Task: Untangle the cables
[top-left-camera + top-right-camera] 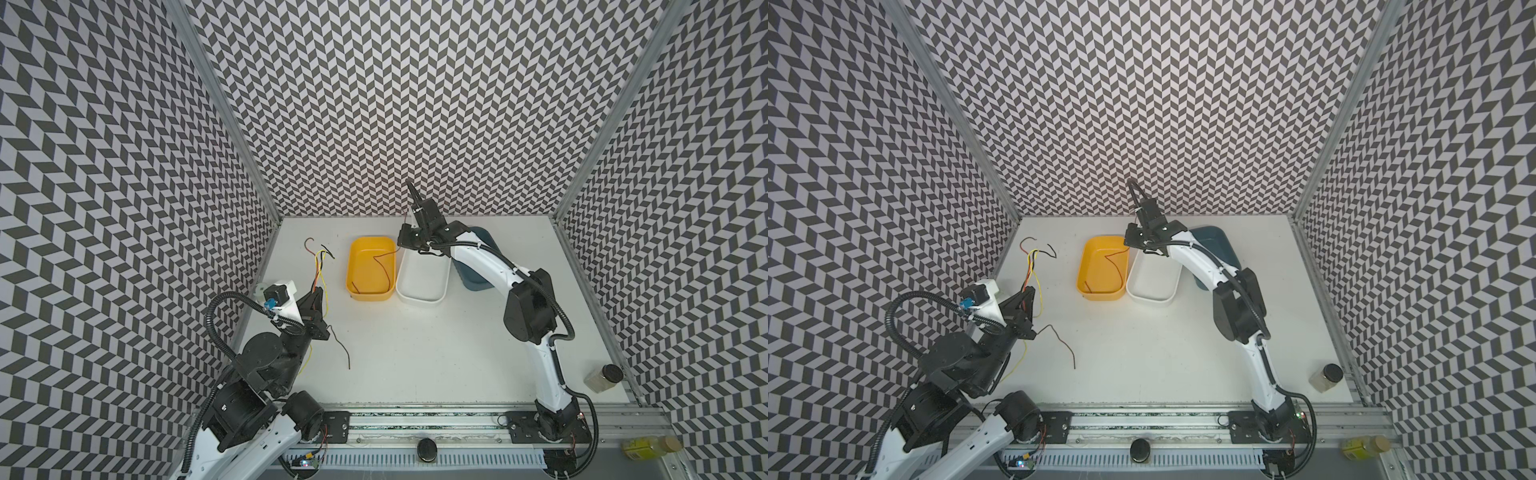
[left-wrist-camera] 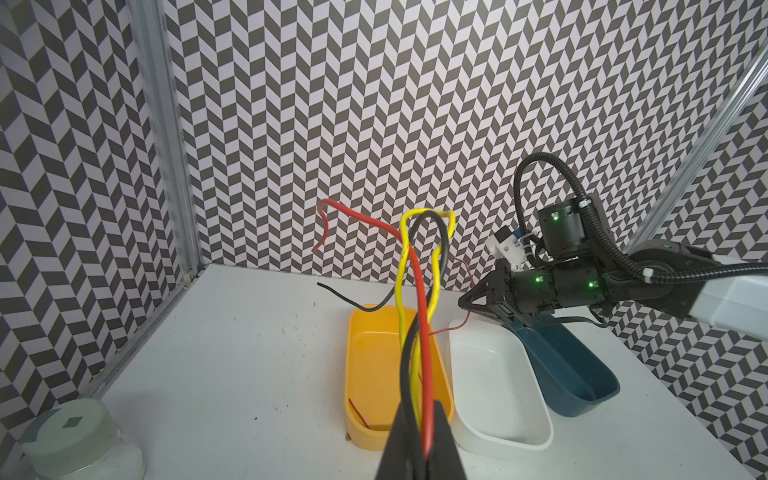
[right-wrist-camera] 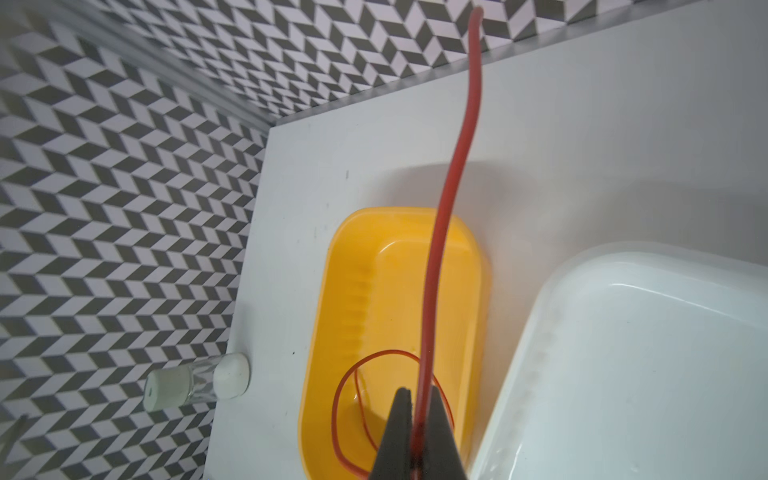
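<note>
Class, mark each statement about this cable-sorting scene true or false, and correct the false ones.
1. The left gripper clamps red, yellow and black cables together. True.
2. The right gripper is open. False: it is shut on a thin red cable.
3. Part of that thin red cable lies in the yellow tray. True.
4. The yellow tray stands between the other two. False: the white tray is in the middle, with the blue tray beyond it.

Three trays [image 1: 370,296], four cables [image 2: 423,332], two jars [image 1: 602,376].
</note>
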Robot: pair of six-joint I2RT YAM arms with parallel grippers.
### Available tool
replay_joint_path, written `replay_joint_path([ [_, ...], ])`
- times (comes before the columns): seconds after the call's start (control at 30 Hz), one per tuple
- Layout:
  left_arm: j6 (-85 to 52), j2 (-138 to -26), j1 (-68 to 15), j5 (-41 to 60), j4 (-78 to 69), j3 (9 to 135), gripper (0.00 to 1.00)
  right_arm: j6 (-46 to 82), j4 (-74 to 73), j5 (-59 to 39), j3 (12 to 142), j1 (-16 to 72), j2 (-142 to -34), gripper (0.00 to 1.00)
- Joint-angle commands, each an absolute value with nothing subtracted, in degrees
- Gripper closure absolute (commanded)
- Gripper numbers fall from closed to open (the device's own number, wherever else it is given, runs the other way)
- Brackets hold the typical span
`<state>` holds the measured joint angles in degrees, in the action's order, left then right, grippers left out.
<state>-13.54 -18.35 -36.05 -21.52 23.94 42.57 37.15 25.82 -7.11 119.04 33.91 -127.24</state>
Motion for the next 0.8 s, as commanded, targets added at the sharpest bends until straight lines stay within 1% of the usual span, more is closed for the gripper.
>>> replay_joint_path([
  [0.0, -13.62, -17.4, -36.13, -22.85, 22.31, 42.12, 1.0, 31.21, 25.66, -4.87, 119.62, 37.81, -126.83, 1.0],
  [0.07, -13.62, -17.31, -36.12, -22.8, 22.36, 42.13, 1.0, 29.0, 26.11, -3.17, 119.5, 40.78, -127.45, 1.0],
  [0.17, -13.62, -17.07, -36.16, -22.85, 22.48, 42.18, 1.0, 28.37, 28.98, -1.02, 120.37, 42.69, -129.24, 1.0],
  [0.27, -13.61, -16.96, -36.14, -22.94, 22.5, 42.15, 1.0, 29.34, 31.72, -2.64, 121.79, 42.56, -132.65, 1.0],
  [0.33, -13.62, -16.96, -36.16, -22.85, 22.46, 42.11, 1.0, 29.27, 35.82, -5.17, 125.2, 42.61, -135.49, 1.0],
  [0.4, -13.61, -16.96, -36.21, -22.85, 22.13, 41.94, 1.0, 28.11, 39.28, -5.56, 127.19, 43.31, -136.66, 1.0],
  [0.6, -13.71, -16.96, -36.21, -22.64, 22.24, 41.97, 1.0, 29.29, 32.33, -2.58, 115.88, 43.29, -133.36, 1.0],
  [0.67, -13.71, -17.14, -36.21, -22.5, 22.1, 42.01, 1.0, 29.03, 35.32, -3.83, 119.45, 42.77, -135.71, 1.0],
  [0.77, -13.71, -17.31, -36.21, -22.46, 22.23, 42.04, 1.0, 27.74, 45.32, -5.66, 131.26, 42.2, -142.4, 1.0],
])
